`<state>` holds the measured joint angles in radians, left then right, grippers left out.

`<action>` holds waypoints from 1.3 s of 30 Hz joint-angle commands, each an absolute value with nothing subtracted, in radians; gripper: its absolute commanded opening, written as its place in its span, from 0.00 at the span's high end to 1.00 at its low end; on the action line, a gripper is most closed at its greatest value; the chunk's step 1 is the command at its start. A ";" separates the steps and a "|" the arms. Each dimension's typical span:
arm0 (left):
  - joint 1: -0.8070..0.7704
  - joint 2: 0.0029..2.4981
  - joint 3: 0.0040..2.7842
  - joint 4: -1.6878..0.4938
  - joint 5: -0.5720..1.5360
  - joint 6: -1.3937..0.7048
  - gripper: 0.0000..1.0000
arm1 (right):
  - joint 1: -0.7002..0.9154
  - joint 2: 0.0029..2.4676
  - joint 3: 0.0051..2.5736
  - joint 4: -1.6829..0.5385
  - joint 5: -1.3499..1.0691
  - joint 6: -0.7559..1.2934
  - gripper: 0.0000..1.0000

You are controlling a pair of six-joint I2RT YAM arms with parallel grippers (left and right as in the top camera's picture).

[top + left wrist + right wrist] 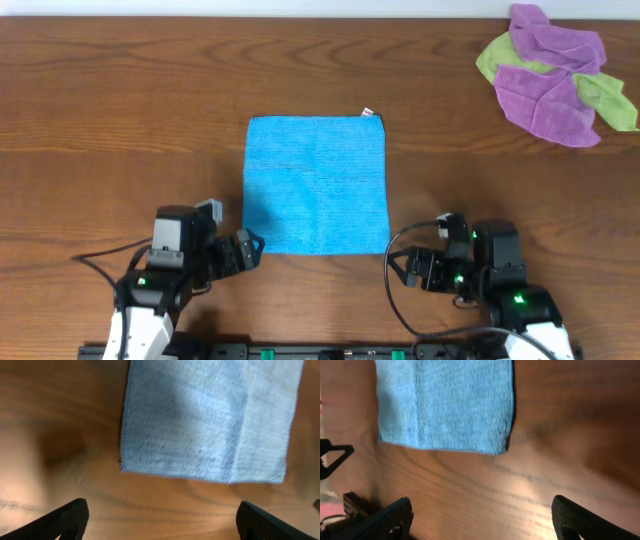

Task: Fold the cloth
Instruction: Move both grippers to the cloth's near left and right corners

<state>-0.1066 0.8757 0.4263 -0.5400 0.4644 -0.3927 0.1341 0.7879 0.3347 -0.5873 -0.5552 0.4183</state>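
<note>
The wooden tabletop (120,90) carries the sky-blue cloth (317,185) near its middle, lying flat as a neat rectangle with its near edge facing the two arms. Only the overhead view takes in the whole cloth and the heap of purple and lime-green cloths (555,75) at the far right corner, well apart from it. The wrist views show something else: a straight line running front to back across the cloth, though whether it is a crease or a layer's edge I cannot tell.

The left tool (248,247) sits by the cloth's near left corner. In its own view the fingers (60,517) stand wide apart over bare wood, gripping nothing and short of the cloth's edge. The right tool (405,268) is near the right corner and likewise spread wide and empty, its fingers (387,520) clear of the cloth.

A small white tag (368,113) shows at the far right corner, in the overhead view alone.
</note>
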 commanded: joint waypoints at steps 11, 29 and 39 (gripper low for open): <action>0.139 1.103 0.386 -0.489 0.847 -0.136 0.04 | 0.138 1.089 0.324 -0.367 -0.655 0.432 0.14; 0.247 1.345 0.314 -0.252 0.927 -0.078 0.05 | 0.138 1.291 0.324 -0.216 -0.670 0.433 0.22; 0.247 1.429 0.314 -0.167 0.962 -0.139 0.05 | 0.138 1.399 0.324 -0.134 -0.684 0.448 0.33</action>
<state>0.2424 1.3987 0.3378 -0.1547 1.0569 -0.1280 0.1341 1.3529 0.3431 -0.1314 -0.7464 0.4335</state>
